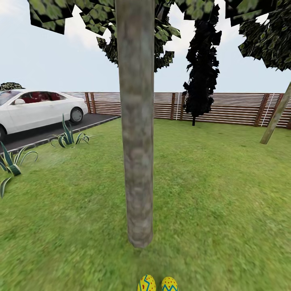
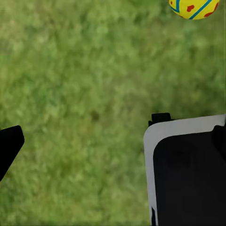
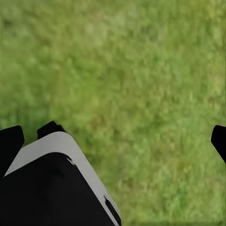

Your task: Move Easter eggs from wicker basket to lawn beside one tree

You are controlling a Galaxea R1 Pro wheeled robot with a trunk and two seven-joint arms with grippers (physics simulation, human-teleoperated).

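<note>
A brown horizontal-slat fence (image 1: 226, 107) bounds the far edge of the yard under a pale, hazy sky. A white car (image 1: 36, 108) stands on a dark driveway (image 1: 48, 135) at left, with spiky green plants (image 1: 68, 135) along its border. A narrow black cypress-like tree (image 1: 202, 60) stands before the fence.

We see two yellow Easter eggs (image 1: 146, 283) (image 1: 169, 284) with blue zigzags and red marks lying side by side on the lawn (image 1: 210, 194). They sit near the foot of the tree (image 1: 136, 161), a thick, upright, mottled grey-brown trunk.
</note>
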